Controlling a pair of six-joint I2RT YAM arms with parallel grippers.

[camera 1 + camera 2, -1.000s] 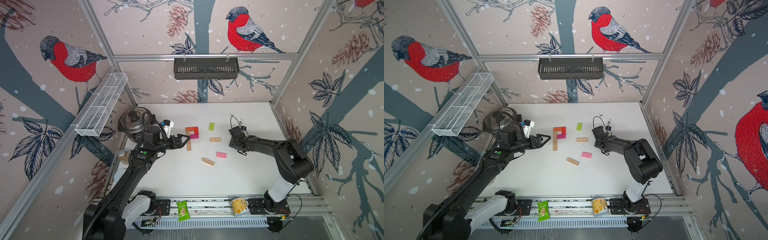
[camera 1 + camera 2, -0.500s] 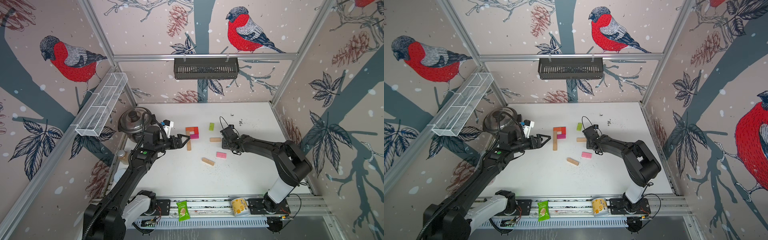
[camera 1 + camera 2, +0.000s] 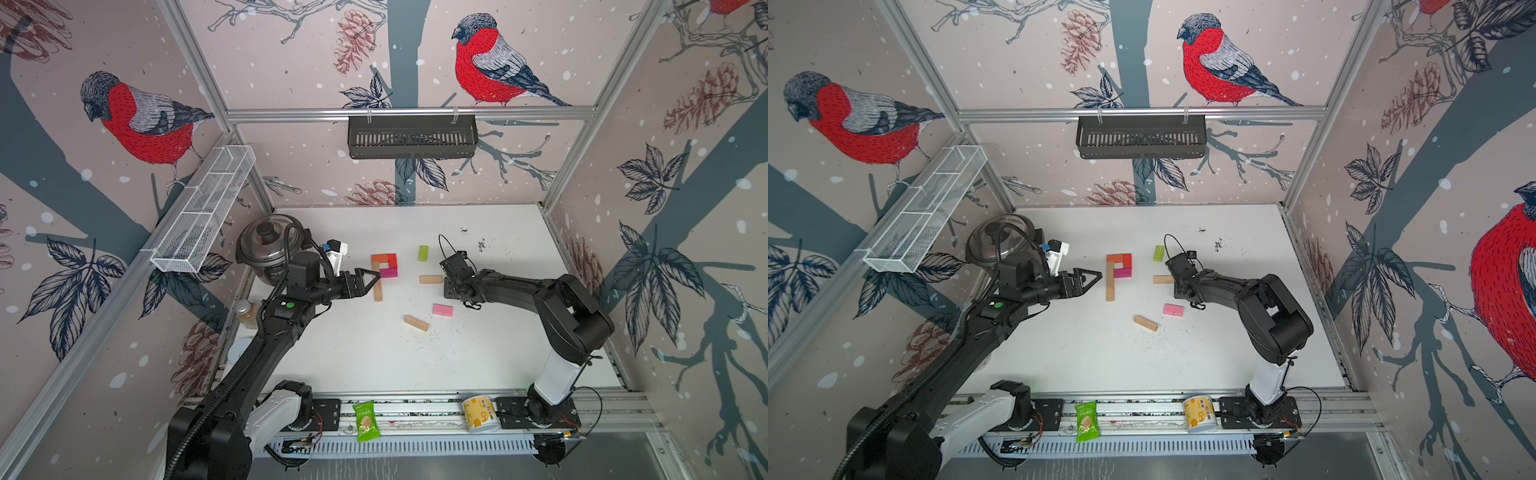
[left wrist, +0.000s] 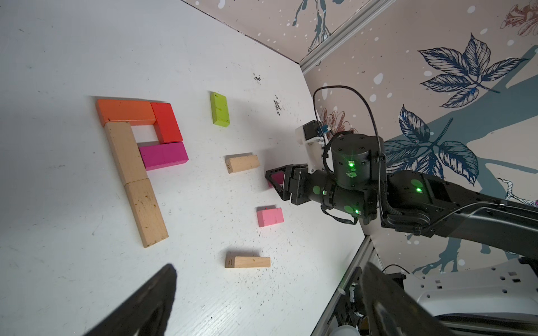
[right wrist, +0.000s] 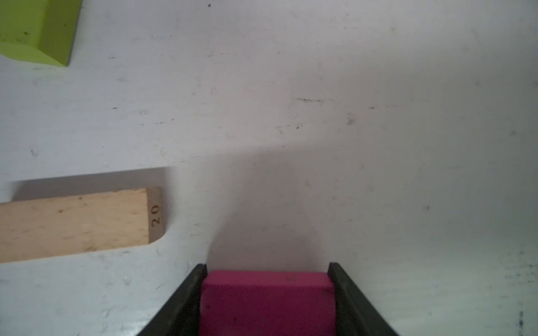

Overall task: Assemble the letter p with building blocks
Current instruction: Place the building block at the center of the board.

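White table (image 3: 353, 365): carries every block; both tools reach over its far half.
Left tool (image 3: 1094, 282): jaws spread wide with nothing between them; tips point at the letter p and stop just short of its stem.
Right tool (image 5: 267, 272): clamped on a magenta block (image 5: 267, 305), gripped by two opposite sides, low over the table; whether the block touches the table cannot be told.
Letter p (image 4: 136, 157): flat on the table between the two tools, nearer the left tool's tips.
Tan stem (image 4: 145, 212): two plain wooden blocks end to end, on the letter's side closest to the left tool.
Orange brick (image 4: 125, 112): caps the stem's far end.
Red brick (image 4: 166, 122): forms the loop's side facing the right tool.
Magenta brick (image 4: 163, 155): closes the loop, one end against the stem.
Tan block marked 20 (image 5: 75, 224): just beside the right tool's tips, not touching them.
Second tan block (image 3: 416, 323): loose, well apart from both tools.
Pink block (image 3: 442, 309): near the right tool, on the side toward its base.
Lime-green block (image 3: 423, 252): near the right tool, on its far-wall side.
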